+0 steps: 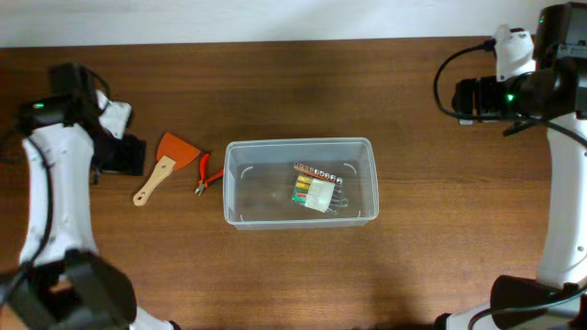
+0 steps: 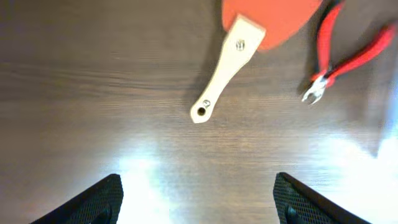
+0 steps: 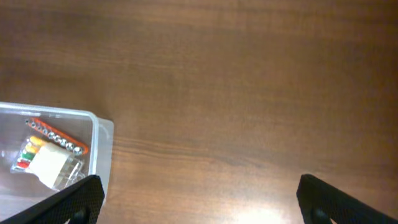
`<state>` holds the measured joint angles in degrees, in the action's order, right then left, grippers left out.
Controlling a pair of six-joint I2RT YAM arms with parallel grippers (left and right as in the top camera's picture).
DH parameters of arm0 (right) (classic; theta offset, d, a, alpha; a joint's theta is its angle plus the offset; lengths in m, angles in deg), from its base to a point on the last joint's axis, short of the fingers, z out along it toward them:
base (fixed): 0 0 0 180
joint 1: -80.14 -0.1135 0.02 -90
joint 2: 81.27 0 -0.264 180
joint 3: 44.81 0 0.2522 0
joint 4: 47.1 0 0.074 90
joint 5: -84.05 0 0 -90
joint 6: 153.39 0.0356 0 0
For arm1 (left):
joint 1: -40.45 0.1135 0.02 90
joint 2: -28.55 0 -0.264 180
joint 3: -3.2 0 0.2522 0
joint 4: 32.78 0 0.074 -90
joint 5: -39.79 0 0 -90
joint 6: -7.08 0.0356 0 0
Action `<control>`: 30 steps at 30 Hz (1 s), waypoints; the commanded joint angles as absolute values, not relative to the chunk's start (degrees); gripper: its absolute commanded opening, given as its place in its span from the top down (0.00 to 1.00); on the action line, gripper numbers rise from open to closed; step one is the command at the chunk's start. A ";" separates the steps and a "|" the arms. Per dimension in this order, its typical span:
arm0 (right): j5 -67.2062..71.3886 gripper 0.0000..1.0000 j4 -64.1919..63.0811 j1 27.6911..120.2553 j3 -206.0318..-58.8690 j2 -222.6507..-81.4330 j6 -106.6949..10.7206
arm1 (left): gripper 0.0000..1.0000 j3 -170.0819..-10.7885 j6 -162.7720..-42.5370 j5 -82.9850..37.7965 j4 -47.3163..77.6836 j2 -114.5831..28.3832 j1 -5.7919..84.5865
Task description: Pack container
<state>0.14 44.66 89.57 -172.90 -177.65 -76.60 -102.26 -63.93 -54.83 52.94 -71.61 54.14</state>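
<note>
The clear plastic container point(image 1: 301, 181) stands mid-table; its corner shows in the right wrist view point(image 3: 99, 134). Inside lies a packet of colourful bits with a socket strip point(image 1: 316, 190), also in the right wrist view point(image 3: 50, 155). An orange scraper with a wooden handle point(image 1: 163, 163) lies left of the container, seen in the left wrist view point(image 2: 239, 46). Red-handled pliers point(image 1: 205, 174) lie between scraper and container, also in the left wrist view point(image 2: 339, 53). My left gripper point(image 2: 198, 202) is open and empty, just left of the scraper. My right gripper point(image 3: 199, 199) is open and empty, far right of the container.
The wooden table's back edge point(image 1: 275, 41) meets a white wall. The arm bases stand at the front edge point(image 1: 73, 293) point(image 1: 532, 298).
</note>
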 commanded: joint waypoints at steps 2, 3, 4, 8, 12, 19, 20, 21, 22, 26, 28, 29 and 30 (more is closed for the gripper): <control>2.01 0.02 44.55 89.98 -172.90 -178.00 -74.87 | 0.20 -97.93 -55.08 -53.85 49.86 -75.55 52.98; 2.01 0.01 44.55 89.90 -172.90 -178.04 -74.87 | 0.20 -97.60 -53.99 -53.85 49.36 -76.70 52.50; 2.04 0.01 44.55 89.90 -172.90 -178.11 -74.87 | 0.20 -97.56 -53.40 -53.87 48.99 -77.71 52.11; 2.01 0.01 44.55 89.90 -172.85 -178.17 -74.87 | 0.20 -97.56 -49.53 -54.02 47.13 -81.10 50.31; 1.99 0.01 44.57 89.92 -172.85 -178.17 -74.89 | 0.20 -97.56 -46.41 -54.05 44.57 -83.46 49.48; 1.95 0.01 44.55 89.92 -172.85 -178.17 -74.91 | 0.20 -97.54 -46.32 -54.42 43.50 -86.76 49.68; 1.95 0.01 44.55 89.92 -172.85 -178.17 -74.91 | 0.20 -97.54 -45.95 -54.46 43.48 -87.11 49.72; 1.95 0.01 44.55 89.92 -172.85 -178.17 -74.91 | 0.20 -97.54 -45.95 -54.51 43.35 -87.50 49.72; 1.97 0.01 44.55 89.92 -172.85 -178.17 -74.91 | 0.20 -97.54 -45.95 -54.48 43.28 -87.79 49.72; 1.97 0.01 44.55 89.92 -172.85 -178.17 -74.91 | 0.20 -97.54 -45.95 -54.51 42.47 -89.54 49.72; 1.95 0.01 44.55 89.92 -172.85 -178.17 -74.91 | 0.20 -97.52 -45.95 -54.55 41.93 -90.41 49.72; 1.93 0.01 44.57 89.92 -172.85 -178.17 -74.91 | 0.20 -97.52 -45.97 -54.70 41.71 -90.63 49.72; 1.73 0.01 44.63 89.92 -172.85 -178.17 -74.94 | 0.20 -97.52 -45.97 -55.31 41.44 -91.17 49.72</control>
